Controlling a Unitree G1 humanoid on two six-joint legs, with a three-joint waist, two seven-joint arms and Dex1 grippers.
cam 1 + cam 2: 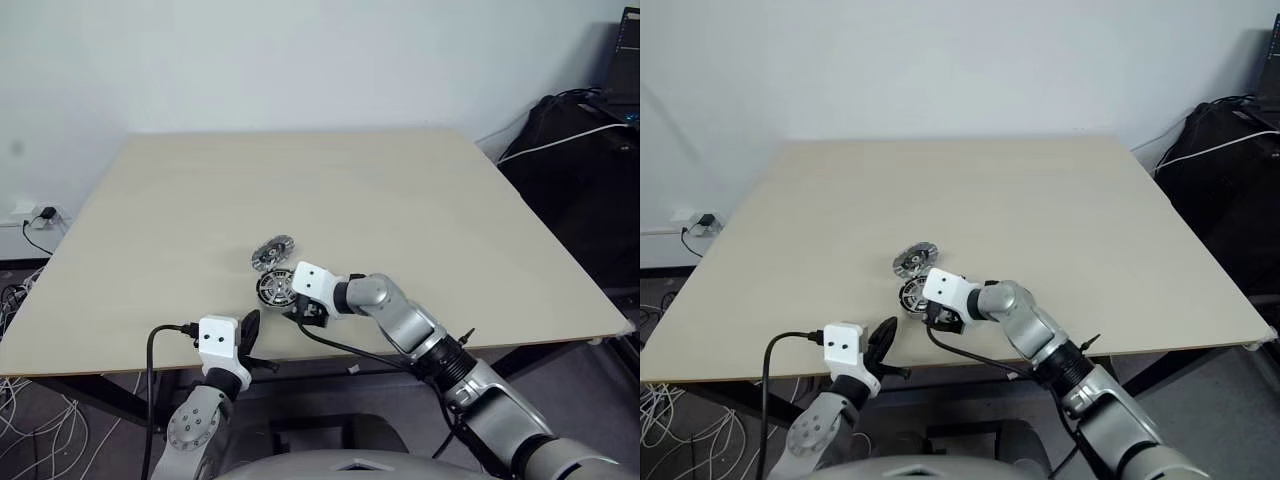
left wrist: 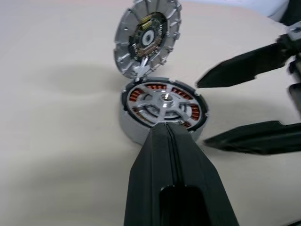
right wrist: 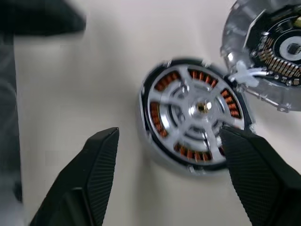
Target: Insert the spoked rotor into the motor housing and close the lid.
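Each arm is silver-grey metal with rounded joints and ends in a white, box-shaped wrist block with small dark dots on its face. The left gripper [image 1: 248, 338] and the right gripper [image 3: 171, 176] both have black, tapered fingers [image 3: 89, 174] with a fine ribbed texture. A black cable [image 1: 153, 385] runs into each wrist block.
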